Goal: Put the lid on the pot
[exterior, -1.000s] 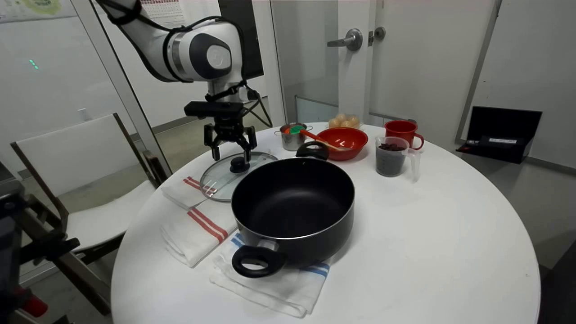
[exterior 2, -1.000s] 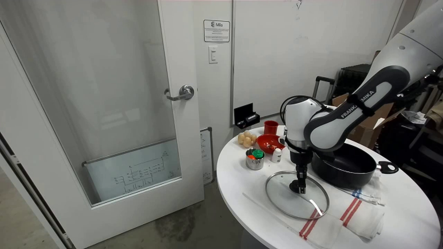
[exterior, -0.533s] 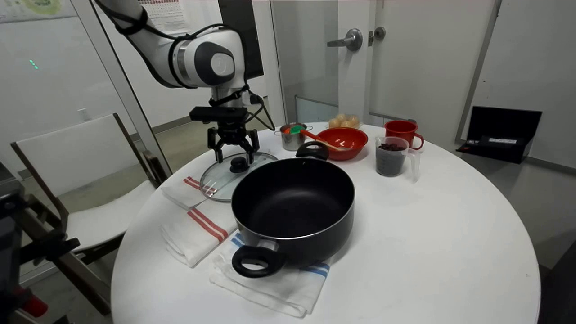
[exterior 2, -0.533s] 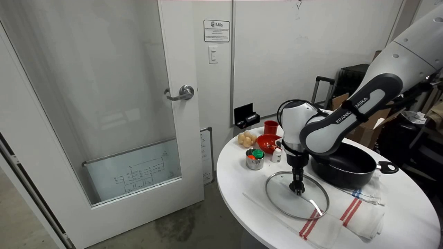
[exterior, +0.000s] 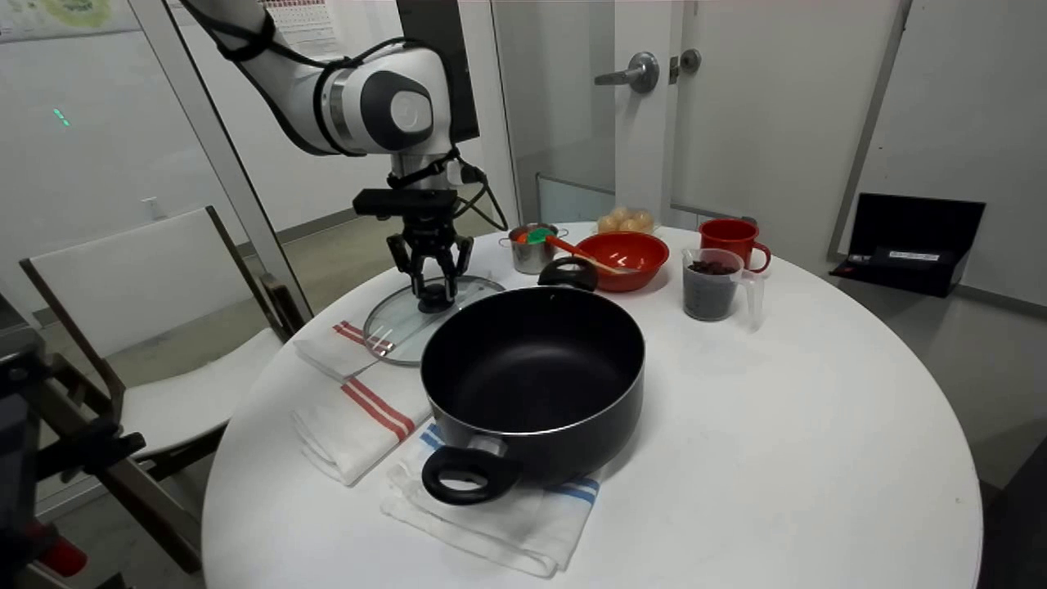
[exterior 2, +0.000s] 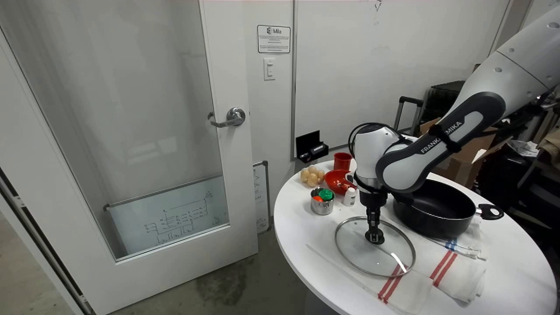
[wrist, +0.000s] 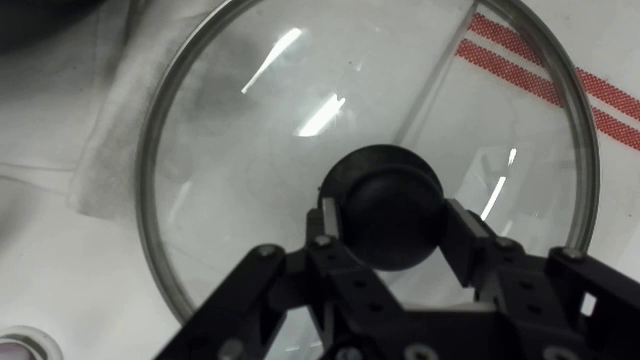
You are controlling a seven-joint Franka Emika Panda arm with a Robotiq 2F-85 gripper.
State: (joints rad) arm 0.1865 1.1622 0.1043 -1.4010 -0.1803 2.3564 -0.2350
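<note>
One lid [exterior 2: 371, 256], lying on the surface [exterior: 785, 442], partly over a red-striped cloth [exterior 2: 411, 293]. Jaws down at the lid's middle, parted only by the width of its dark knob [wrist: 392, 220], touching both sides; they have hold of it. Pot [exterior: 572, 446] just beside the lid, partly on a blue-striped cloth [exterior: 491, 528]. Farther off: white bottle [exterior 2: 349, 197] and metal cup [exterior 2: 322, 207], near a red bowl [exterior 2: 336, 180].

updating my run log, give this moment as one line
gripper: closed on black knob | glass lid: beside black pot | pot: uncovered | next: likely lift
</note>
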